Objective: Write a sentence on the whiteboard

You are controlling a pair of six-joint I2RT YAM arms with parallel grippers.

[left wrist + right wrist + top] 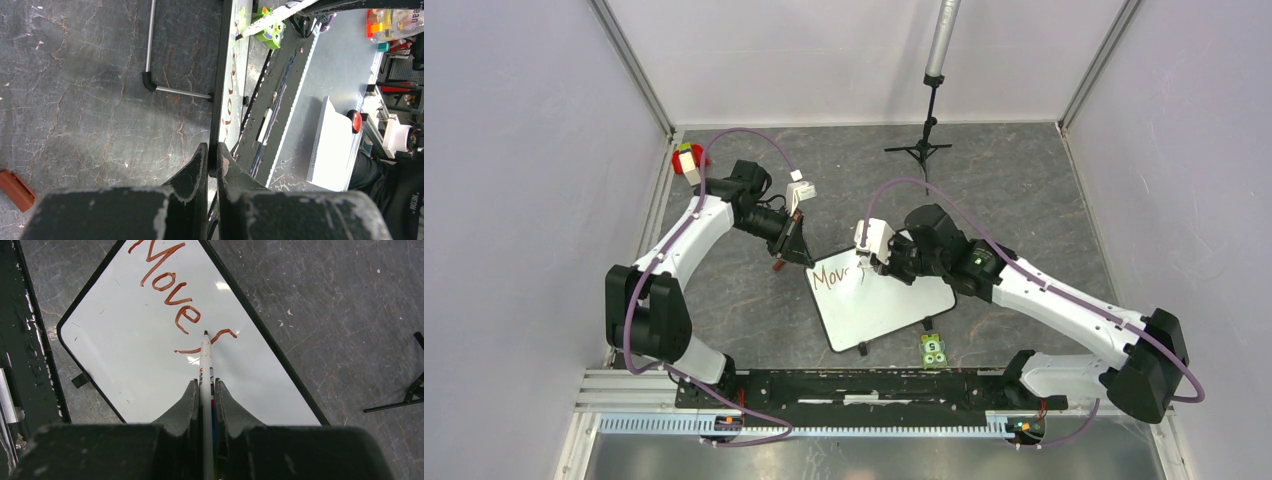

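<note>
The left pincer (792, 250) pinched the rim of the whiteboard (889, 305), which lay mid-tabletop (1014, 180). The sentence (170, 285) read "Move" plus one stroke. The right pincer (205, 387) clamped a white marker (205, 357), its tip touching the board.

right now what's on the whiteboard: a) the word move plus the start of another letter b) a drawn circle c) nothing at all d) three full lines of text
A: in the right wrist view the whiteboard carries reddish-brown handwriting reading Move, and the marker tip sits beside an unfinished stroke just after it.
</note>
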